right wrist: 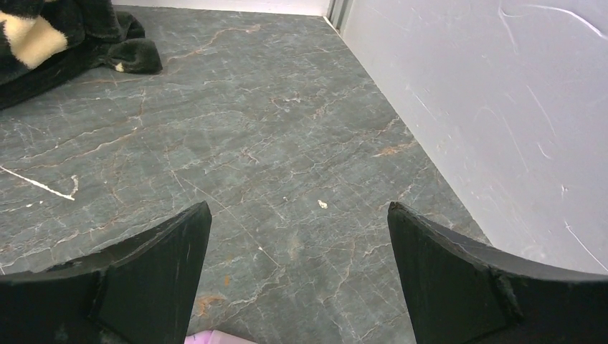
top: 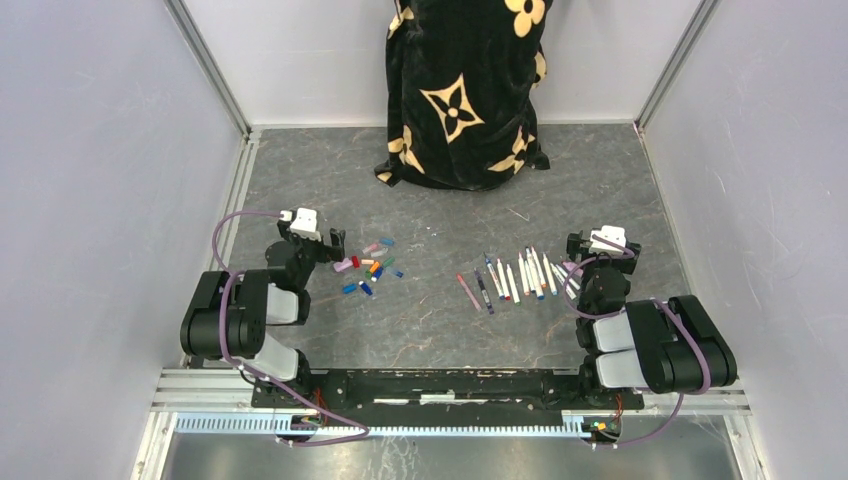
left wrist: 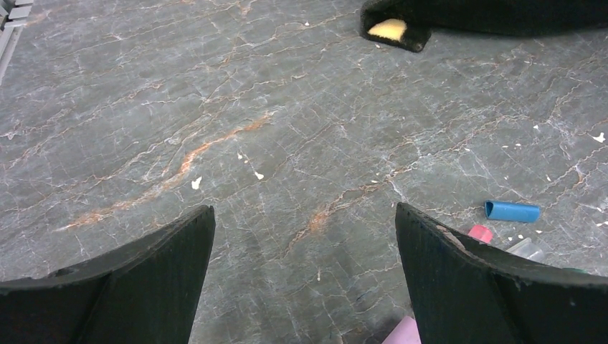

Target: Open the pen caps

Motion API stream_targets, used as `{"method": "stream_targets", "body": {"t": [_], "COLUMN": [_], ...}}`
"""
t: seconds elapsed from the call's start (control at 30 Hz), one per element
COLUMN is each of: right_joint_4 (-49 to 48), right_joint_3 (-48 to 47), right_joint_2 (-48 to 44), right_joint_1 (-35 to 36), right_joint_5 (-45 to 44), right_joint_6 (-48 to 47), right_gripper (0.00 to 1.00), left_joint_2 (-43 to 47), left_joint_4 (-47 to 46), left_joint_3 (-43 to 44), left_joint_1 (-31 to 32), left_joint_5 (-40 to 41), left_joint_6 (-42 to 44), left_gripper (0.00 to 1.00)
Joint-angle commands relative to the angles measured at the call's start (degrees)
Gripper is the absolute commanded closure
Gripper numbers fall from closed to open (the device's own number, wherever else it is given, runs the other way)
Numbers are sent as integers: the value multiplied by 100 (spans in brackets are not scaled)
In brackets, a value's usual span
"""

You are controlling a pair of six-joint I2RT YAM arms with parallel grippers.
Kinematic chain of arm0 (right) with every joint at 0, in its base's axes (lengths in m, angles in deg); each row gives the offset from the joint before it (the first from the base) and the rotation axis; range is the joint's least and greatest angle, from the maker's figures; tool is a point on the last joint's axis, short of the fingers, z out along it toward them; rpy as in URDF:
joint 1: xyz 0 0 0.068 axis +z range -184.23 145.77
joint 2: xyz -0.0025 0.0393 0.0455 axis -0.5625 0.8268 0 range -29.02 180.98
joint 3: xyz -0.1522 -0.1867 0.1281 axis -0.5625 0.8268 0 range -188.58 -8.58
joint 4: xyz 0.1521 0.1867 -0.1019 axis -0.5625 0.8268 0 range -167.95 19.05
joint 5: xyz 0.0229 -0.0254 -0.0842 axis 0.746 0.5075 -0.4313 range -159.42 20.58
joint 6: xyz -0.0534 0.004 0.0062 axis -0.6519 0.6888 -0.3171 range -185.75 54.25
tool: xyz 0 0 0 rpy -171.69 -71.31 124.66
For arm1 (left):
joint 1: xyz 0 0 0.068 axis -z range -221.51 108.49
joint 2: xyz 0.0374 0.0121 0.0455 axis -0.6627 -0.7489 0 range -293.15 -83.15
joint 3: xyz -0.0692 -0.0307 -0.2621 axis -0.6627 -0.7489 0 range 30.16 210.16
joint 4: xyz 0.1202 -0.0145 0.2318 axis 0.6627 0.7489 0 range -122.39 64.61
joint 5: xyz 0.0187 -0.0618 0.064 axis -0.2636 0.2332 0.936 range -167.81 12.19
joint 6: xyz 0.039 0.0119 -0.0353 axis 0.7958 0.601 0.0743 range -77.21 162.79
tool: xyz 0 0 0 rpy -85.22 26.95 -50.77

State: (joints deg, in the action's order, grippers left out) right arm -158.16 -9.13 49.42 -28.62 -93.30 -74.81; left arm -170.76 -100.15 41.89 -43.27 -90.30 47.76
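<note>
A big black cloth (top: 462,95) with tan flower shapes sits at the top middle of the top view. It rests on the grey stone-look table (top: 420,340), well apart from the small things. Grey walls (top: 90,180) stand at both sides, and a purple cable (top: 225,235) loops by the left arm. The pen caps (top: 366,266) lie in a little bunch at the middle left, just right of the left gripper (left wrist: 304,208). They are tiny tubes in pink, blue, red, orange and green. In the left wrist view a blue cap (left wrist: 512,211) lies on its side at the right edge, with a pink cap (left wrist: 481,233) just below it. The pens (top: 520,277) lie in a loose row at the middle right, just left of the right gripper (right wrist: 298,204). They are thin and mostly white, with one pink and one dark at the left end. Both grippers are wide open and hold nothing.
</note>
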Motion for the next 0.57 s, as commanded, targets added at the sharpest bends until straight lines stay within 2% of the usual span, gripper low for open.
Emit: {"method": "stream_targets", "body": {"t": [0.0,0.53], "right_joint_4": [-145,-146], "right_joint_3": [669,667], "right_joint_2": [-73,-74], "right_joint_1": [-16,-11], "right_joint_5": [124,126], "right_joint_6": [115,115], "right_gripper": [2,2], "left_joint_2": [24,-33], "left_joint_4": [-245,-143], "left_joint_3": [32,113], "left_joint_1": [3,9], "left_joint_5": [73,64], "left_joint_6": [-283,-278], "left_gripper": [0,0]}}
